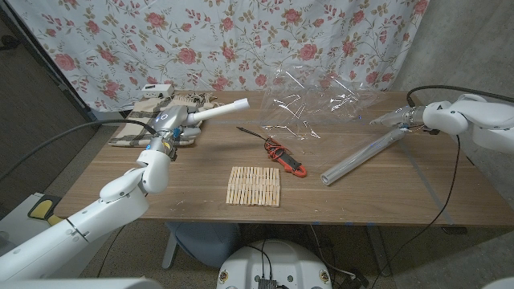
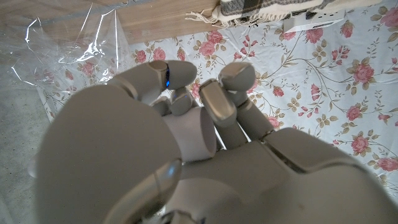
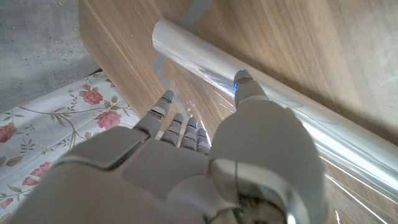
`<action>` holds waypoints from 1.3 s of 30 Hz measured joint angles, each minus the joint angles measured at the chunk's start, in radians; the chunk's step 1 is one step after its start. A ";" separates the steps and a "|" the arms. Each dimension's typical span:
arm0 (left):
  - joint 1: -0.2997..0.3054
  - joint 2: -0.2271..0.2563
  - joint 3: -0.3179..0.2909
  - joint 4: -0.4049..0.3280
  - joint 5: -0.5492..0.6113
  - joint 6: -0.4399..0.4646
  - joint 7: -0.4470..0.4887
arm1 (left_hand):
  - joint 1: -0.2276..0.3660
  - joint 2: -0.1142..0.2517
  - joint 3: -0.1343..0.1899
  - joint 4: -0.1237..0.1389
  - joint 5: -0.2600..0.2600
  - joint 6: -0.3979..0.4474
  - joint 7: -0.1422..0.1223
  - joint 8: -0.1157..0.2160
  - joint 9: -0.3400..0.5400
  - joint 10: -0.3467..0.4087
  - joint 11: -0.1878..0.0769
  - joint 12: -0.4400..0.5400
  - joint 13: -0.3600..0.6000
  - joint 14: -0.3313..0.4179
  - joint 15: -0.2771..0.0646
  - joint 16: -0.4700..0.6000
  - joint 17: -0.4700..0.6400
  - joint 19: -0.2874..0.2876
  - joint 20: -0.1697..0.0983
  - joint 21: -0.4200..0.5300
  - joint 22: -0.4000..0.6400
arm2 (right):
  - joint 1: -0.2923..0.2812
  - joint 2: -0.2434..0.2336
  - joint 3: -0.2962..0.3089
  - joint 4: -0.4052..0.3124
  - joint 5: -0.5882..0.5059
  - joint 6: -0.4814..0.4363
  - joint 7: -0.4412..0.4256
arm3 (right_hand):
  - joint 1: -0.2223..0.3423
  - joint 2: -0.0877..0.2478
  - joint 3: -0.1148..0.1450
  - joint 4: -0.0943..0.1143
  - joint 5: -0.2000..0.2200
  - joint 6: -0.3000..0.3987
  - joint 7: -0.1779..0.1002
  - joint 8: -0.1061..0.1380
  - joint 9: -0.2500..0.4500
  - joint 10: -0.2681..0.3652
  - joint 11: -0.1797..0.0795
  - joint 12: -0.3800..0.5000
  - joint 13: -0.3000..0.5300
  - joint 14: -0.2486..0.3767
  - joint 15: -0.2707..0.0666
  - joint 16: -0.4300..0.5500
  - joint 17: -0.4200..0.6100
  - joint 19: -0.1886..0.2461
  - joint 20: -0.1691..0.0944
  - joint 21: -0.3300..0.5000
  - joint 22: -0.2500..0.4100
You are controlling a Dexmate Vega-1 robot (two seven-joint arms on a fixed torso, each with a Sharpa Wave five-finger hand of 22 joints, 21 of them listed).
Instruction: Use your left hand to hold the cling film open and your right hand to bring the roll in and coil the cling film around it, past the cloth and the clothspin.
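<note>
Coiling is under way: the right hand (image 1: 409,119) is open just above the roll (image 1: 363,156), right of the clothespin rack (image 1: 254,186); the left hand (image 1: 167,128) clasps a white tube (image 1: 218,111) beyond the rack's left, cling film (image 1: 321,100) stretched between. Next, I judge, rotate the roll inward

Wooden table (image 1: 177,189): clothespins (image 1: 254,186), cloth (image 1: 128,128), clamp meter (image 1: 289,159)
</note>
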 measured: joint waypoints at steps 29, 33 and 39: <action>0.018 -0.001 -0.005 -0.013 -0.003 0.016 0.004 | 0.000 0.000 0.000 0.000 0.000 0.000 0.000 0.000 0.000 0.000 0.000 0.000 0.000 0.000 0.000 0.000 0.000 0.000 0.000 0.000 -0.005 | 0.048 0.043 -0.041 0.063 -0.016 0.039 0.004 | -0.029 -0.029 0.030 0.011 0.000 0.207 -0.104 0.081 0.019 0.031 -0.020 0.026 0.019 0.008 0.003 0.002 0.023 -0.006 0.006 -0.005 0.000; 0.018 -0.001 -0.004 -0.013 -0.003 0.016 0.005 | 0.000 0.000 0.000 0.000 -0.001 0.000 0.000 0.000 0.000 0.000 0.000 0.000 0.000 0.000 0.000 0.000 0.000 0.000 0.000 0.000 -0.004 | 0.050 0.044 -0.043 0.066 -0.008 0.040 0.008 | -0.029 -0.029 0.034 0.007 -0.005 0.207 -0.103 0.081 0.024 0.044 -0.023 0.034 0.019 0.008 0.003 0.002 0.023 -0.006 0.006 -0.005 0.000; 0.018 -0.001 -0.002 -0.013 -0.002 0.016 0.006 | 0.000 0.000 0.000 0.000 -0.001 0.000 0.000 0.000 0.000 0.000 0.000 0.000 0.000 0.000 0.000 0.000 0.000 0.000 0.000 0.000 -0.008 | 0.052 0.044 -0.047 0.069 -0.002 0.040 0.016 | -0.033 -0.033 0.038 0.007 -0.008 0.233 -0.098 0.096 0.029 0.081 -0.037 0.047 0.024 0.008 0.003 0.002 0.023 -0.006 0.006 -0.004 0.000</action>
